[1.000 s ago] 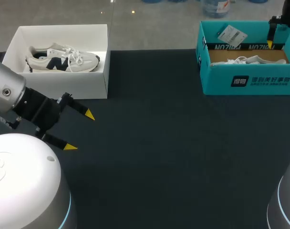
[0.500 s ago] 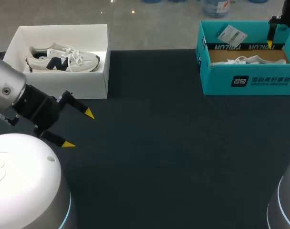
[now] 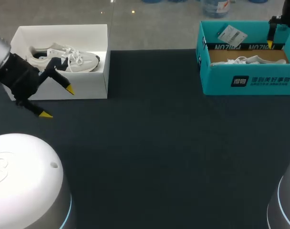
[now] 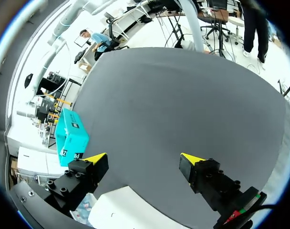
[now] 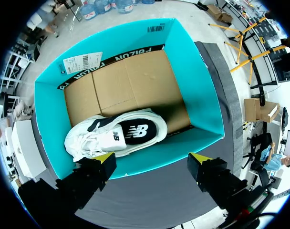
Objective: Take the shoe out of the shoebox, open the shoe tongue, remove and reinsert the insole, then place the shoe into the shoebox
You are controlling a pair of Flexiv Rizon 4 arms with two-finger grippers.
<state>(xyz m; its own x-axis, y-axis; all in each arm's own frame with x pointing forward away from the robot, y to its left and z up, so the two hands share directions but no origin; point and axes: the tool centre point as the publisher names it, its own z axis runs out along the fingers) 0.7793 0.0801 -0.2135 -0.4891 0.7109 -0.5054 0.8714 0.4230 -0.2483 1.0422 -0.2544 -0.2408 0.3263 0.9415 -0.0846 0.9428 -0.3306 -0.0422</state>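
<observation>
The left pincer (image 3: pixel 57 102) is held apart by the white shoebox (image 3: pixel 90 86), and the right pincer (image 5: pixel 152 157) is held apart above the teal shoebox (image 5: pixel 198 88), in which 1 shoe (image 5: pixel 116 136) is seen.

Upper right of the head view: teal shoebox (image 3: pixel 221 82), with dark lettering and a square emblem on its front wall. A black strip (image 3: pixel 245 46) of upside-down white letters runs inside the back wall, with a white barcode tag (image 3: pixel 231 34) above it. Upper left: sneaker (image 3: pixel 64 58) in the white shoebox (image 3: pixel 88 83), with a navy letter mark on its side. Right wrist view: white logo on the black insole (image 5: pixel 138 132).
</observation>
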